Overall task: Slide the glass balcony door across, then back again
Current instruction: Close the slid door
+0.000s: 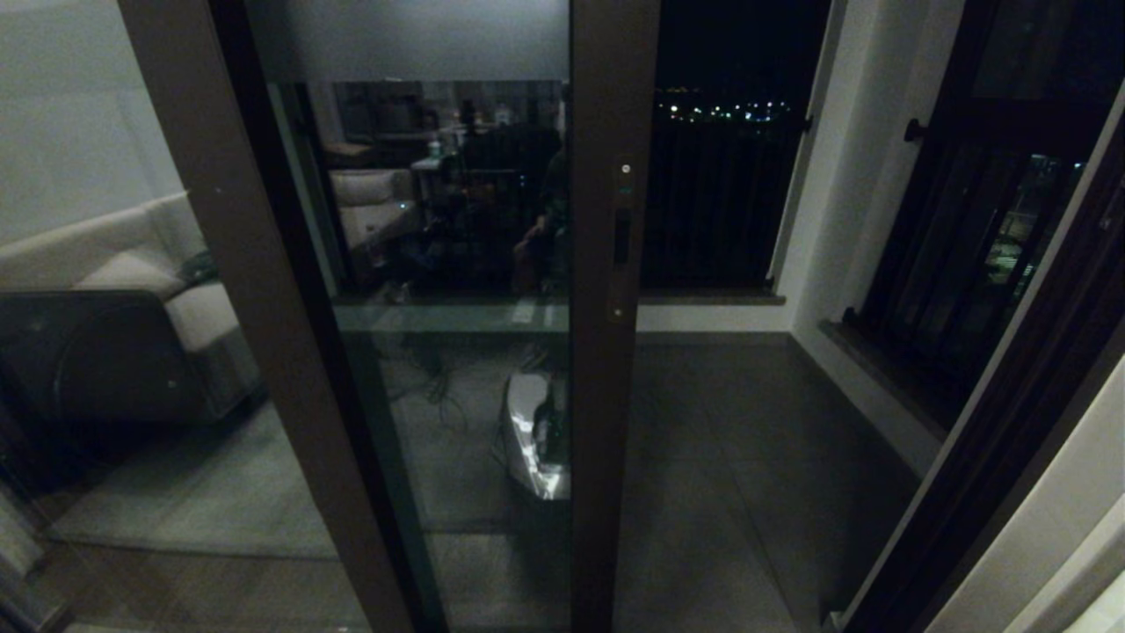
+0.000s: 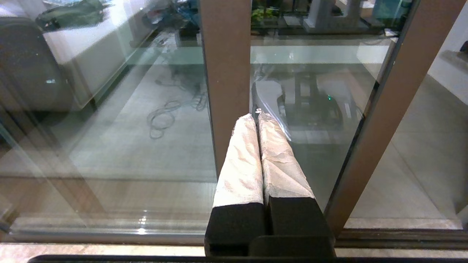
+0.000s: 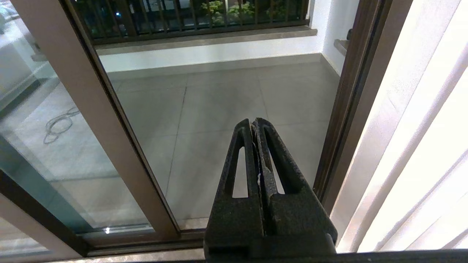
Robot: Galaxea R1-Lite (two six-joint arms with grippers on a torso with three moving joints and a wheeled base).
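The glass balcony door [image 1: 457,264] stands partly slid open. Its dark brown stile [image 1: 613,396] runs down the middle of the head view, with the narrow handle slot [image 1: 621,237] and the frosted top band [image 1: 404,40]. Neither gripper shows in the head view. My left gripper [image 2: 256,115] is shut, its white-wrapped fingers [image 2: 241,157] empty and pointing at the glass between the plain post [image 2: 225,73] and the door stile [image 2: 387,109]. My right gripper [image 3: 253,121] is shut and empty, facing the open gap beside the door stile [image 3: 91,109].
The fixed glass panel's brown post [image 1: 246,264] slants at left. The open gap shows the balcony's tiled floor [image 1: 747,457], a dark railing [image 1: 721,202] and the barred side window [image 1: 967,237]. The door jamb [image 3: 347,109] and a pale curtain [image 3: 420,146] stand at the right.
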